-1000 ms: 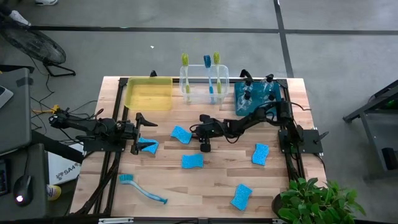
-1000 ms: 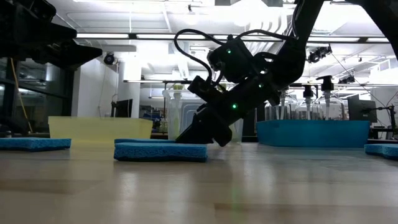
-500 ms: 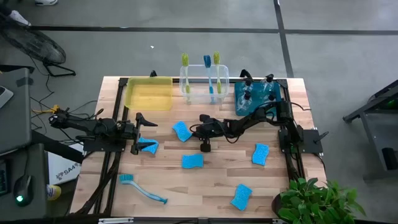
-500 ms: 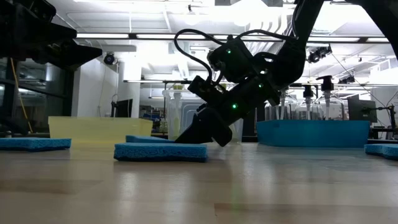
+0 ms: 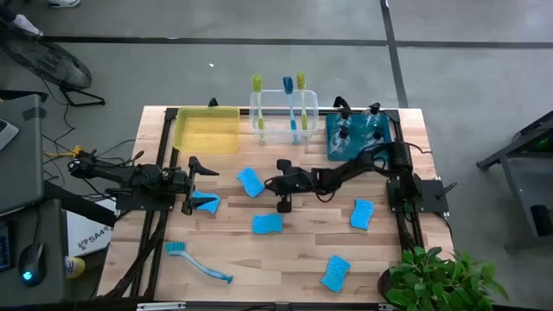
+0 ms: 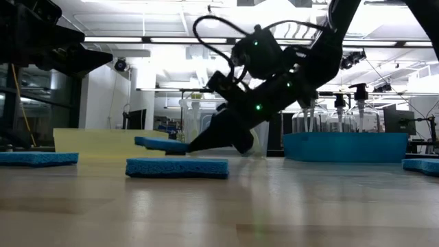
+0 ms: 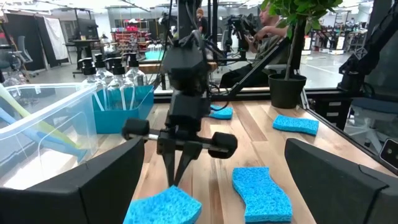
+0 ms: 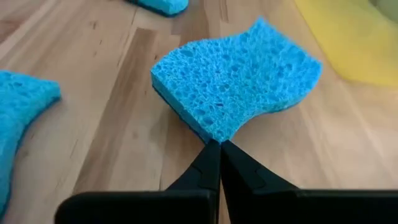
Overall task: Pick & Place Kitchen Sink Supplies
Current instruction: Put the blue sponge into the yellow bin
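My right gripper (image 5: 262, 183) is pinching a sponge (image 5: 251, 181) by its edge — holding it just off the table (image 5: 302, 250), mid-table, near the yellow bin (image 5: 207, 130). My left gripper (image 5: 192, 183) is waiting at the left side, fingers spread high above another sponge (image 5: 207, 205) — not clamping it

Bright, even ceiling strip lights (image 6: 171, 40) flood the room, leaving only soft shadows on the worktop (image 5: 285, 250). In the low view the arm stands backlit, near silhouette, and the near worktop blurs. The right wrist view holds the sponge (image 8: 239, 78) sharp, its fingers (image 8: 214, 168) soft.
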You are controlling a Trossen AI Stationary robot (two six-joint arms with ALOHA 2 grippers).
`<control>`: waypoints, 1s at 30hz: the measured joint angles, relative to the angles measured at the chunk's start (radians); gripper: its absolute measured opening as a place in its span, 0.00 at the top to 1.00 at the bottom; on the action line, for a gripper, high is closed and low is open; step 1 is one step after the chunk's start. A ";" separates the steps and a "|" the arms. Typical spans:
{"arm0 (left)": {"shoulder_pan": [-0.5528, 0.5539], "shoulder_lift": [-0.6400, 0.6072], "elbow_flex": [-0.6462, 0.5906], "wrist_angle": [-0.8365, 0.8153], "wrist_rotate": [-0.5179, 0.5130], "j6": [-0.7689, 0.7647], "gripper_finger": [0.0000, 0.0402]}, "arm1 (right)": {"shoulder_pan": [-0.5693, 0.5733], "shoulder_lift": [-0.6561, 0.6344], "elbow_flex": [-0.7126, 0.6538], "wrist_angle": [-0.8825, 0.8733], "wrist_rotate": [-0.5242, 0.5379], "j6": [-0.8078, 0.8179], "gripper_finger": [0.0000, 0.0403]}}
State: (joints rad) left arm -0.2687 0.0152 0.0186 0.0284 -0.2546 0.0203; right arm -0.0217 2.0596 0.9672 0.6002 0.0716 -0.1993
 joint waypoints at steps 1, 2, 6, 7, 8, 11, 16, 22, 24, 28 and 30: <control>0.000 0.000 0.000 0.000 0.000 0.000 0.05 | 0.005 -0.005 0.000 0.000 0.011 -0.010 1.00; 0.000 0.000 0.000 0.000 0.000 0.000 0.05 | 0.010 -0.010 0.000 0.004 0.025 -0.018 1.00; 0.000 0.000 0.000 0.000 0.000 0.000 0.05 | 0.017 -0.026 0.000 0.006 0.048 -0.037 1.00; 0.000 0.000 0.000 0.000 0.000 0.000 0.05 | 0.017 -0.026 0.000 0.008 0.048 -0.037 1.00; 0.000 0.000 0.000 0.000 0.000 0.000 0.05 | 0.016 -0.026 0.000 0.007 0.050 -0.037 1.00; 0.000 0.000 0.000 0.000 0.000 0.000 0.05 | 0.016 -0.026 0.000 0.010 0.050 -0.037 1.00; 0.000 0.000 0.000 0.000 0.000 0.000 0.05 | 0.016 -0.026 0.000 0.010 0.049 -0.049 1.00; 0.000 0.000 0.000 0.033 -0.012 0.089 0.05 | 0.022 -0.026 0.000 0.025 0.063 -0.054 1.00; 0.000 0.000 0.000 0.052 -0.012 0.111 0.05 | 0.029 -0.026 0.000 0.047 0.083 -0.065 1.00; 0.000 0.000 0.000 0.042 -0.011 0.106 0.05 | 0.051 -0.026 0.000 0.112 0.159 -0.110 1.00; 0.000 0.000 0.001 0.039 -0.011 0.106 0.05 | 0.062 -0.026 0.000 0.149 0.206 -0.157 1.00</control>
State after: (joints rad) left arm -0.2687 0.0154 0.0193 0.0673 -0.2659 0.1265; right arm 0.0407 2.0335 0.9675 0.7494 0.2779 -0.3561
